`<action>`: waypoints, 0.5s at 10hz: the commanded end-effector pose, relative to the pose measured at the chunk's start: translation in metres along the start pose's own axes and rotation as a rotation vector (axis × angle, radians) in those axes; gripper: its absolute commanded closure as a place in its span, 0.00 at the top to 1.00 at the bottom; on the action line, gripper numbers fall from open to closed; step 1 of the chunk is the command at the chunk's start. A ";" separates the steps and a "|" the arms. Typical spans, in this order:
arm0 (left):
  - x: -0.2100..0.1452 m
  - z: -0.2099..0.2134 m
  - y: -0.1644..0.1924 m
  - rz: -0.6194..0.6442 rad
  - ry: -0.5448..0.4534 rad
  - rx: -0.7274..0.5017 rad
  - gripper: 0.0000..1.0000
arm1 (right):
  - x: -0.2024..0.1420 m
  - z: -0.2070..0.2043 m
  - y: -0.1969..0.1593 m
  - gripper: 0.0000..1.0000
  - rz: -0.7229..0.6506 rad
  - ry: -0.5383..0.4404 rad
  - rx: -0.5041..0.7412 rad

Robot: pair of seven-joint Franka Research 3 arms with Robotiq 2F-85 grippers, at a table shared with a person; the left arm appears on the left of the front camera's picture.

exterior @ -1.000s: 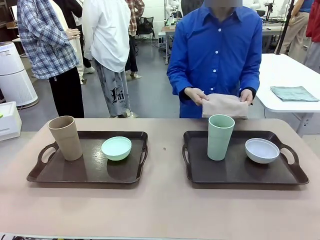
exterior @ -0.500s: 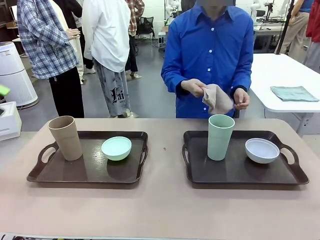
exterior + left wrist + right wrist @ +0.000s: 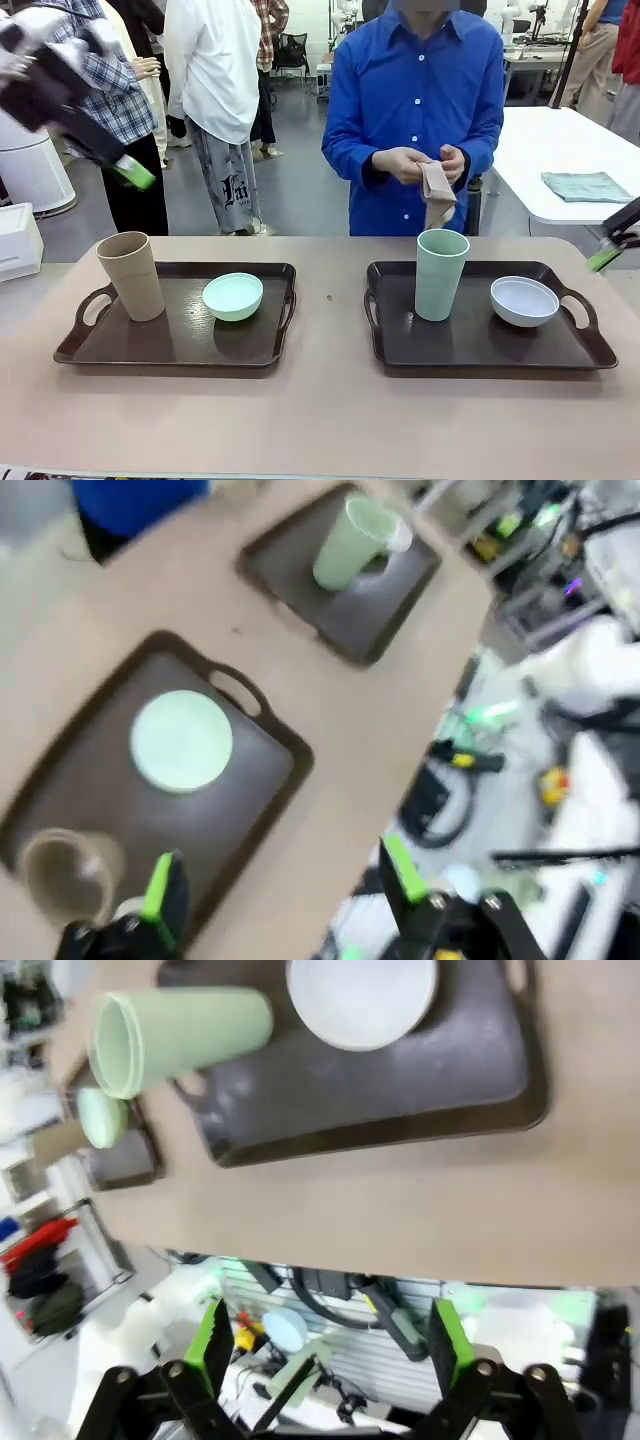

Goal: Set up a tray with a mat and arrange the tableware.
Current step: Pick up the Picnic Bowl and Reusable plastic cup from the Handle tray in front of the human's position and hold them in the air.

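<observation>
The mat (image 3: 436,192), a folded tan cloth, hangs long side down from the person's hands (image 3: 400,163) beyond the table's far edge, just behind the pale green cup (image 3: 441,273). That cup and the white bowl (image 3: 524,300) stand on the right tray (image 3: 470,360), so you'd likely clear them first. Your right gripper (image 3: 330,1330), jaws wide and empty, hovers by the table's right edge and looks nearer. The left gripper (image 3: 279,858), equally wide, is high toward the far left corner, above the left tray (image 3: 180,355) with its tan cup (image 3: 132,275) and mint-green bowl (image 3: 233,295).
</observation>
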State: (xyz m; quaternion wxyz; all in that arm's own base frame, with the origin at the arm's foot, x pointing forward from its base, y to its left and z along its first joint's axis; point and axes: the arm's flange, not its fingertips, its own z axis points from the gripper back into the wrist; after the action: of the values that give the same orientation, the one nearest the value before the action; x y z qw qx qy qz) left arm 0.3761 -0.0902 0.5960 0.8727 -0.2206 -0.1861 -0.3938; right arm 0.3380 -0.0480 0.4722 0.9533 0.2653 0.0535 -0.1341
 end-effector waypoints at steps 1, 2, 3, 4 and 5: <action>0.013 -0.048 -0.007 -0.157 -0.078 0.175 1.00 | 0.013 -0.027 0.006 1.00 -0.079 0.022 -0.095; 0.026 -0.081 -0.021 -0.245 -0.147 0.293 1.00 | 0.019 -0.034 0.006 1.00 -0.096 0.017 -0.121; 0.033 -0.106 -0.031 -0.331 -0.222 0.379 1.00 | 0.026 -0.041 0.005 1.00 -0.110 -0.011 -0.144; 0.039 -0.124 -0.037 -0.393 -0.258 0.409 1.00 | 0.035 -0.042 0.006 1.00 -0.088 -0.074 -0.181; 0.043 -0.136 -0.043 -0.394 -0.244 0.395 1.00 | 0.042 -0.038 0.007 1.00 -0.021 -0.171 -0.235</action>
State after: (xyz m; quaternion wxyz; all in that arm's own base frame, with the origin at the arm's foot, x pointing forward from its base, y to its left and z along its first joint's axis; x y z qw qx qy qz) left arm 0.3788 -0.2114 0.5340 0.7846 -0.0482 -0.3896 -0.4798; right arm 0.3710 -0.0326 0.4352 0.9699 0.1751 0.0331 -0.1661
